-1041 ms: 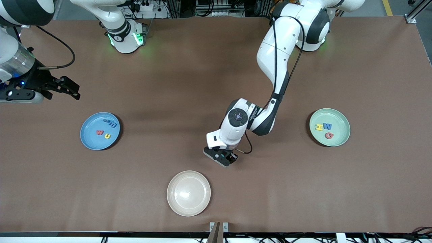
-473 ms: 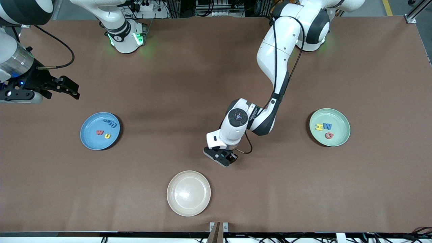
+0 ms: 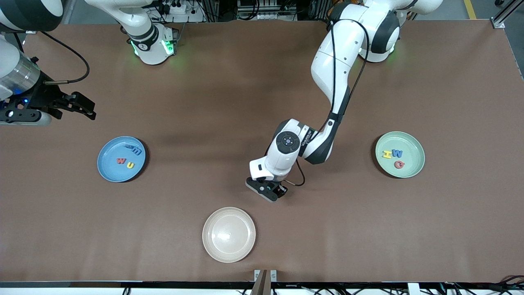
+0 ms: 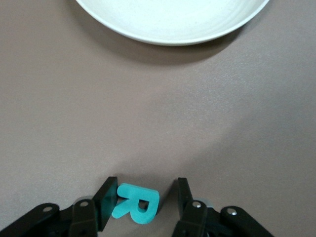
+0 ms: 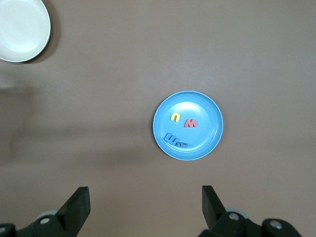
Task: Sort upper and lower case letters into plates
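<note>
The right tool (image 3: 88, 110) hangs over bare bench (image 3: 204, 102) at the right arm's end. The right arm waits there, and the tool's two fingers (image 5: 79, 202) are spread wide with nothing between them.

Near it, and nearer to the front camera, the bright blue plate (image 3: 107, 170) lies flat on the bench. It holds a red letter (image 3: 120, 160) just beside a yellow letter (image 3: 130, 165). A blue letter (image 3: 136, 151) sits close to the rim, with another dark blue piece (image 3: 130, 146) against it. Which letters these are depends on the way they are read.

Toward the middle of the bench, closest to the front camera, the cream-white plate (image 3: 229, 234) holds nothing.

The left tool (image 3: 273, 191) is down at the bench surface just beside that plate, a little farther from the camera. In the left wrist view a teal capital R (image 4: 136, 202) lies between its fingers (image 4: 106, 200). One finger touches the letter and the other stands clear of it with a gap, so the tool is parted and does not clamp the R. The R is on bare bench, in no plate.

At the left arm's end, the pale mint green plate (image 3: 413, 162) holds a yellow H (image 3: 387, 154) next to a blue letter (image 3: 397, 153). A red round letter (image 3: 399, 164) lies just nearer to the camera.
</note>
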{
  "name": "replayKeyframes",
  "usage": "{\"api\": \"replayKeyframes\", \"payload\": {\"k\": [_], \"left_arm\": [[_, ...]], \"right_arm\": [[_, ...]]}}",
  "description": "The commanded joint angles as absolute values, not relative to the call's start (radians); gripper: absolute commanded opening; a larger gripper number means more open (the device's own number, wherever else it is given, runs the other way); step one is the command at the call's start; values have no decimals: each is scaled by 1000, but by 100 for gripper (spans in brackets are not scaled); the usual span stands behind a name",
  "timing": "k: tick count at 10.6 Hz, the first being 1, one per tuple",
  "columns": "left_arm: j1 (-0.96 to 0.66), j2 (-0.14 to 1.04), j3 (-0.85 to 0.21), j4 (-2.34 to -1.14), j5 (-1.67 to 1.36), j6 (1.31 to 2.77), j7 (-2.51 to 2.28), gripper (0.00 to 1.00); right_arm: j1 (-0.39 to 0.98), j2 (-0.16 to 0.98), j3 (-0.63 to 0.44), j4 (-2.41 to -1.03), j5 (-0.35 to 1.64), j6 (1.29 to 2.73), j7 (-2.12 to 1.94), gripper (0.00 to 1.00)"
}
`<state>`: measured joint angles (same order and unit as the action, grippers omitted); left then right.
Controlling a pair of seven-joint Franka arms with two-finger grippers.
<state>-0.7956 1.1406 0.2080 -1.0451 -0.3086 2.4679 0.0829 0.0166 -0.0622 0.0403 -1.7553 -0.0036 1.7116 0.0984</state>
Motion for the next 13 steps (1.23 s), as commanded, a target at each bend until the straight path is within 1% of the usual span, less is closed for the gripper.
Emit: {"api": "replayKeyframes", "payload": {"k": [1, 5, 6, 13], "left_arm": [[-796, 1157, 187, -1025, -339, 2416, 120, 59], [-795, 1157, 187, -1031, -337, 2392, 152, 60], [-793, 1157, 187, -1031, -337, 2387, 166, 63], [-793, 1146, 186, -1042, -336, 2339, 204, 63]], "right_arm": [[3, -48, 48, -1712, -21, 1689, 107, 100], [5, -37, 48, -1674, -21, 1628, 107, 100], [6, -37, 48, -1672, -21, 1626, 106, 100], [2, -28, 45, -1671, -28, 1631, 98, 100]]}}
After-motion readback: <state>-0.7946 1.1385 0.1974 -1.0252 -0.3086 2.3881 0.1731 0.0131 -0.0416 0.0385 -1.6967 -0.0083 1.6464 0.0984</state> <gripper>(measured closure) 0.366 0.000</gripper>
